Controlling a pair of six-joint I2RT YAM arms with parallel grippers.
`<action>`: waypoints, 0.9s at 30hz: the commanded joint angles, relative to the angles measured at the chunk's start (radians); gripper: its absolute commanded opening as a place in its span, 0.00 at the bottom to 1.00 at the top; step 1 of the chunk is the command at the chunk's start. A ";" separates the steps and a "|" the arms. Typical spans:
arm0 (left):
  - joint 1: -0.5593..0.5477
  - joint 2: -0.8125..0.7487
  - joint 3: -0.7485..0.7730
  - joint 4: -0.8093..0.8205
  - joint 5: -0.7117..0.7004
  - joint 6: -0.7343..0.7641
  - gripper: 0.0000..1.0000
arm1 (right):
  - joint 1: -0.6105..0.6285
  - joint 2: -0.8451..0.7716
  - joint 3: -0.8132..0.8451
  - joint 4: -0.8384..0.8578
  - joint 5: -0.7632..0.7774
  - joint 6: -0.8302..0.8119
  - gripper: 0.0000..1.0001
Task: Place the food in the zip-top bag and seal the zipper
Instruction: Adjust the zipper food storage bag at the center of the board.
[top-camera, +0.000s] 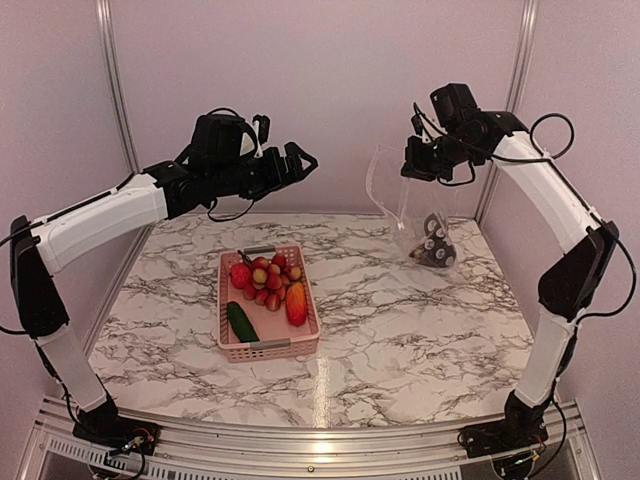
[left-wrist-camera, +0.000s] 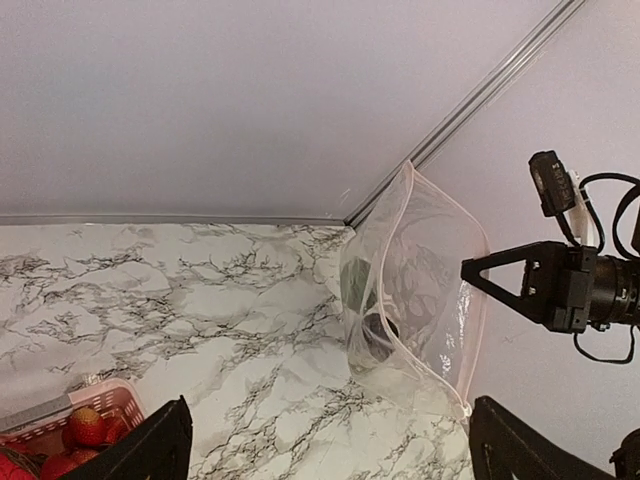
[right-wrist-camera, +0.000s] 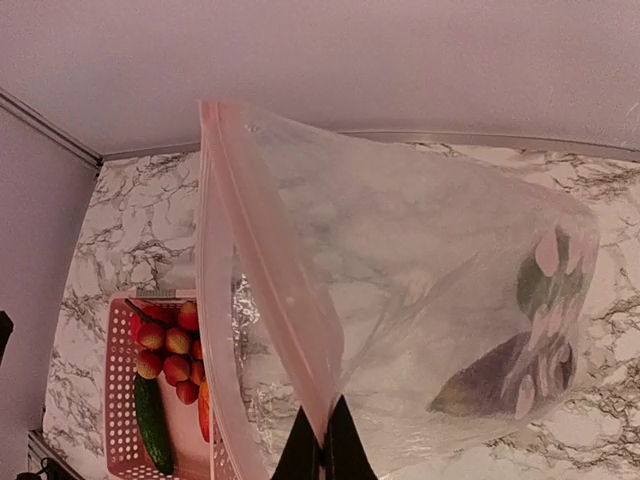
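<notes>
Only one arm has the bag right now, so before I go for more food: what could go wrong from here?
1. The right gripper pinches the zip-top bag at one spot on the zipper strip. The food at the bottom weighs on it, so the strip could slip out.
2. The left gripper is open and off the bag, so nothing props the mouth. It may sag, and the cucumber from the basket could catch the rim and miss.

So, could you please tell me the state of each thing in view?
Large clear crinkly plastic zip-top bag: hanging, mouth unsealed, few items inside.
Pink latticed plastic basket: holding toy produce.
Left tool: open, empty.
Right tool: shut on the bag's mouth strip.
</notes>
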 joint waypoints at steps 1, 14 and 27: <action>-0.001 -0.025 -0.054 -0.051 -0.011 0.044 0.99 | 0.083 0.006 -0.088 0.058 -0.013 -0.050 0.00; -0.029 0.038 0.109 -0.569 -0.388 0.187 0.99 | 0.169 0.038 -0.197 0.070 -0.061 -0.076 0.00; -0.123 -0.153 -0.022 -0.410 -0.685 0.273 0.99 | 0.170 0.055 -0.142 0.042 -0.091 -0.090 0.00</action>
